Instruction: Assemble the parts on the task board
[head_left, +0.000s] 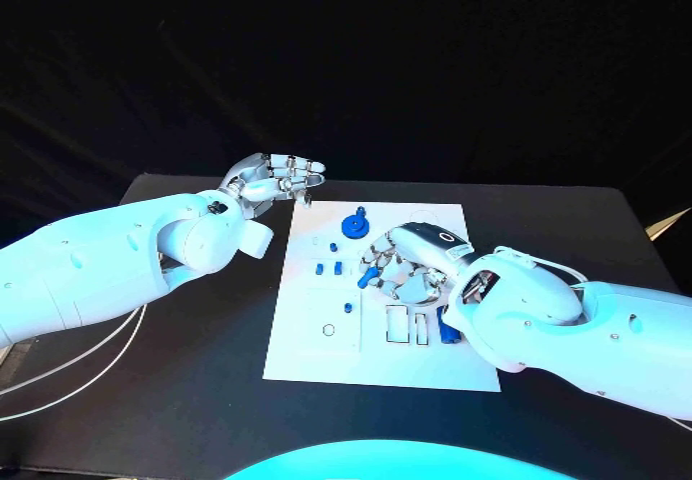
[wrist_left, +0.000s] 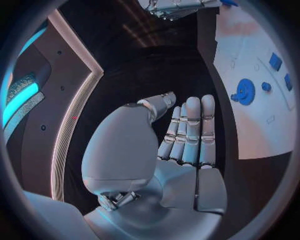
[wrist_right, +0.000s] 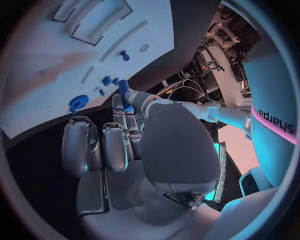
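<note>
While over the task board (head_left: 325, 350), right hand (head_left: 408, 262) pinches blue part (head_left: 369, 277).

Matt white task board (head_left: 329, 350), smooth blue plastic parts (head_left: 355, 226), matt black desk (head_left: 188, 370), glossy silvery right hand (head_left: 408, 262).

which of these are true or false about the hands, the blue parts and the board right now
1. The right hand holds a small blue part in its fingers over the task board. True.
2. The left hand rests flat on the board. False: it is raised beside the board's far left corner, over the black table.
3. The left hand holds a blue part. False: the left wrist view shows its fingers straight and close together with nothing in them.
4. A round blue part sits near the board's far edge. True.
5. The board lies on a black table. True.
</note>
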